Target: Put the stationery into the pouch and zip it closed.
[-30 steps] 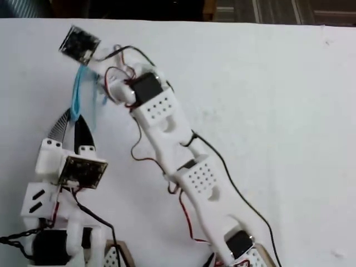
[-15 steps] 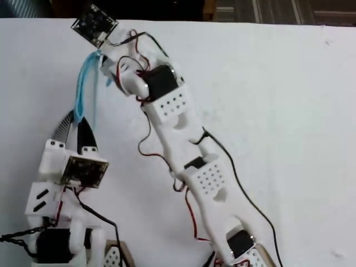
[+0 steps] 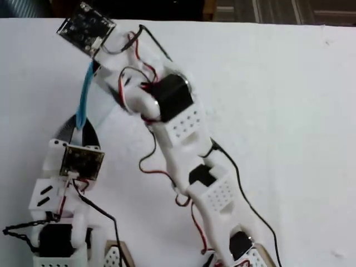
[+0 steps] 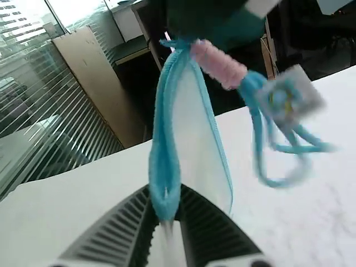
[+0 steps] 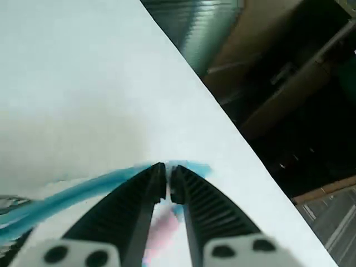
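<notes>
1. Left gripper [image 4: 165, 219] is clamped narrowly on one end of the blue-edged pouch [image 4: 192, 139].
2. Right gripper [image 5: 168, 179], nearly closed, pinches the opposite end, beside a blurred pink piece [image 4: 218, 64].
3. The pouch stretches between them over the white surface [image 3: 289, 111]; its contents cannot be made out.

Over the table [image 3: 278, 111] toward ten o'clock, the pouch [image 3: 84, 97] spans between the right gripper [image 3: 95, 65] at its twelve o'clock end and the left gripper [image 3: 78, 123] at six.

White table [image 3: 289, 111] beneath the two arms [image 3: 183, 128]
</notes>
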